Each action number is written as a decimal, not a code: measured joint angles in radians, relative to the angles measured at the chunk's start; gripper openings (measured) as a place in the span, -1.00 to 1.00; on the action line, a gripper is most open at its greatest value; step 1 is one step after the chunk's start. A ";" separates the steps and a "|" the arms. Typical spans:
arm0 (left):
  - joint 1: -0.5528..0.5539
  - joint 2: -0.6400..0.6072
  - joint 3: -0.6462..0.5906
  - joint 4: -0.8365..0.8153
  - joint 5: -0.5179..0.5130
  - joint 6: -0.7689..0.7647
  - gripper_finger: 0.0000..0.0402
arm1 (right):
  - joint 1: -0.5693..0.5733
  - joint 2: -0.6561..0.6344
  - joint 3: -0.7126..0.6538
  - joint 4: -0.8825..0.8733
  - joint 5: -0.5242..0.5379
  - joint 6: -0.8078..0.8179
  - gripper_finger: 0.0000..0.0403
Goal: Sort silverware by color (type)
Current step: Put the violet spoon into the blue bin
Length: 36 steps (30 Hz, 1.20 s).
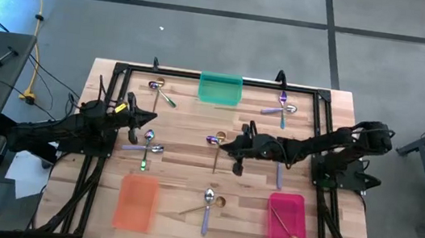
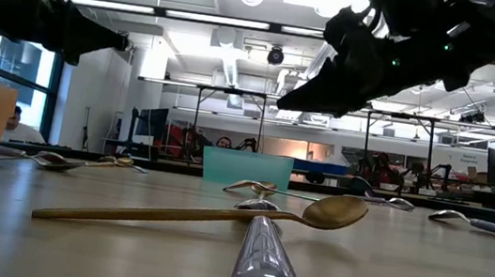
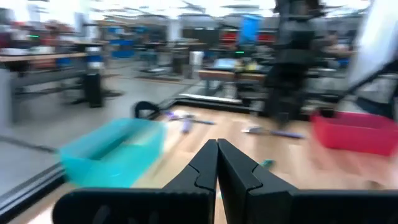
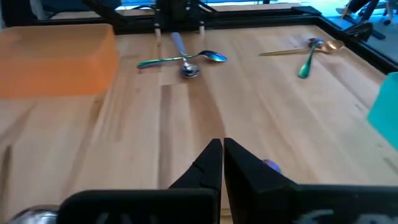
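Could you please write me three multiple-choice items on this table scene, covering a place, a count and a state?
1. Where does the green tray stand?
A. far edge, middle
B. near left corner
C. near right corner

2. How many plastic trays are on the table?
A. two
B. three
C. five

3. How is the right gripper?
A. open and empty
B. shut on a spoon
C. shut and empty

Key: 1 A, it stands against the far frame; 2 B, green, orange tray and pink tray; 3 C, its fingers meet with nothing between.

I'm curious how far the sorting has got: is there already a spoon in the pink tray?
Yes, in the high view one gold spoon lies inside the pink tray at the table's near right.
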 joint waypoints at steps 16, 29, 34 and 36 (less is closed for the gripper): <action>-0.072 0.334 0.006 0.070 0.174 -0.063 -1.00 | -0.188 0.000 0.001 0.036 -0.137 -0.086 -1.00; -0.079 0.698 0.129 0.156 0.167 -0.024 -1.00 | -0.202 0.000 0.002 -0.017 -0.137 0.016 -1.00; -0.079 0.765 0.129 0.269 0.161 -0.005 -1.00 | -0.176 0.000 0.002 -0.119 -0.071 0.083 -1.00; -0.079 0.778 0.129 0.310 0.160 0.010 -1.00 | -0.164 0.000 0.002 -0.150 -0.043 0.109 -0.99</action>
